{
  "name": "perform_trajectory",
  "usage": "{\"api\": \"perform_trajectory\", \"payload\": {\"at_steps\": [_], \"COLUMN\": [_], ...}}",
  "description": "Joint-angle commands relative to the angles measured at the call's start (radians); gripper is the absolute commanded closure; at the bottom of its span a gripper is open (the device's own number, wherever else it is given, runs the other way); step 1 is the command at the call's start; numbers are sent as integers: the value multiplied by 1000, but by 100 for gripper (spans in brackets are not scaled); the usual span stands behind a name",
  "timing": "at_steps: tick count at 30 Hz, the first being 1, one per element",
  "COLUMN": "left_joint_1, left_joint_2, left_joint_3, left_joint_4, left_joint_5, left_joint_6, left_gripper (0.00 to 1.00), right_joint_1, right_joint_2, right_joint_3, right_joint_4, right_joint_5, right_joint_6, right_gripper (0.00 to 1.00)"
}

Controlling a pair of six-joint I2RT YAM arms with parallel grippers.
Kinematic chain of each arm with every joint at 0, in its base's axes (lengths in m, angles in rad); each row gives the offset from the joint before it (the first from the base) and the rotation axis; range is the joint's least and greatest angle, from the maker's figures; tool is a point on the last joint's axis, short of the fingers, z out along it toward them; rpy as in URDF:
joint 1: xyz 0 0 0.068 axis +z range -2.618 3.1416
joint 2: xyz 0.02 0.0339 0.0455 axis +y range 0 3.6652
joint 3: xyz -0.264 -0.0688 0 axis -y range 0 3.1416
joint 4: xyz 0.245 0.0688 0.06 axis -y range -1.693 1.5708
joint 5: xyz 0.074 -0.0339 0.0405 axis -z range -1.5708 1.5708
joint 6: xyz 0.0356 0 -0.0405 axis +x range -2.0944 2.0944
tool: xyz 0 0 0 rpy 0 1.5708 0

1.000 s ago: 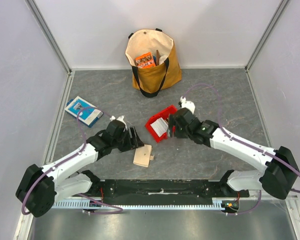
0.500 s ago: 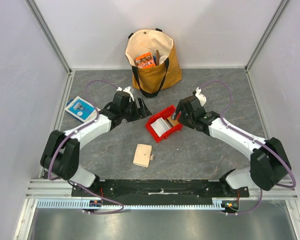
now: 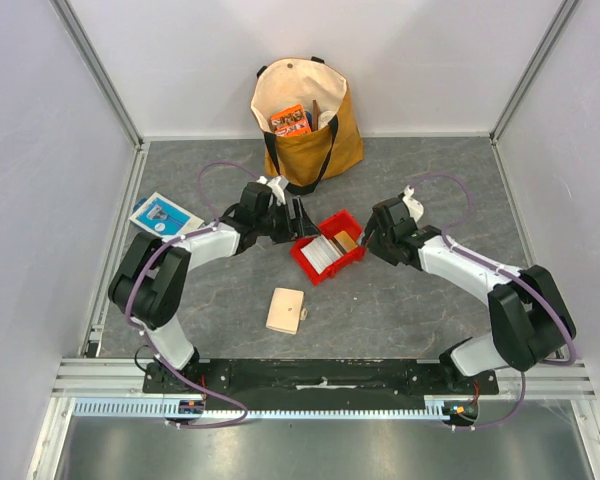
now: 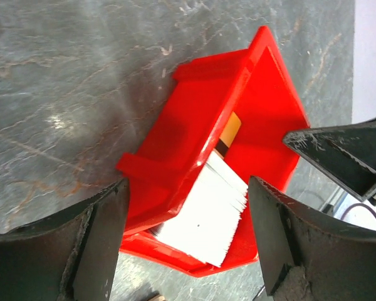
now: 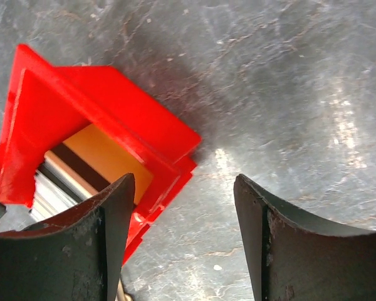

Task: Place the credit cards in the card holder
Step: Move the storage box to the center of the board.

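Observation:
The credit cards, a stack of white ones [image 3: 318, 256] with an orange-brown one [image 3: 346, 241] behind, stand in a red tray [image 3: 310, 268] at mid table. The beige card holder [image 3: 285, 310] lies folded shut in front of the tray, apart from both arms. My left gripper [image 3: 298, 218] is open and empty at the tray's left back side; its view shows the white stack [image 4: 207, 216] and orange card [image 4: 230, 128] between its fingers [image 4: 188, 251]. My right gripper [image 3: 370, 240] is open and empty at the tray's right corner [image 5: 169, 150], one finger over the tray and its rim, the other over bare table.
A tan tote bag [image 3: 305, 120] holding an orange packet [image 3: 291, 120] stands at the back. A blue-and-white flat box [image 3: 160, 218] lies at the left. Walls close in the table on three sides.
My left arm swung away from the card holder, back and right to the tray's left side. My right gripper moved from above the tray to its right corner.

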Motion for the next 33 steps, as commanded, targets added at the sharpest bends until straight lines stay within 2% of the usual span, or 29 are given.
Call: {"api": "perform_trajectory", "payload": {"at_steps": [1,11,19,23,28,31,33], "left_joint_1": [-33,-96,-132,-132,-132,-132,-132], "left_joint_2": [32,68,127,88,-23,-90,-135], "left_joint_3": [17,29,108,74,37,-15,-58], "left_joint_4": [117,174,166,149,62,34,19], "left_joint_5": [70,75,87,54,-47,-116,-143], "left_joint_6": [-44,-104,-113,-104,-50,-62,-85], "left_gripper": [20,20,20,20,18,18,18], "right_joint_1": [-30,-124,-188,-199,-199,-196,-188], "right_joint_2": [-56,-114,-171,-230,-274,-212,-150], "right_joint_3": [-31,-57,-99,-67,8,70,100], "right_joint_4": [20,-27,-58,-58,14,1,-21], "right_joint_5": [18,47,55,39,-179,-397,-468], "right_joint_6": [-6,-98,-152,-264,-497,-578,-627], "right_gripper": [29,33,33,30,24,23,23]}}
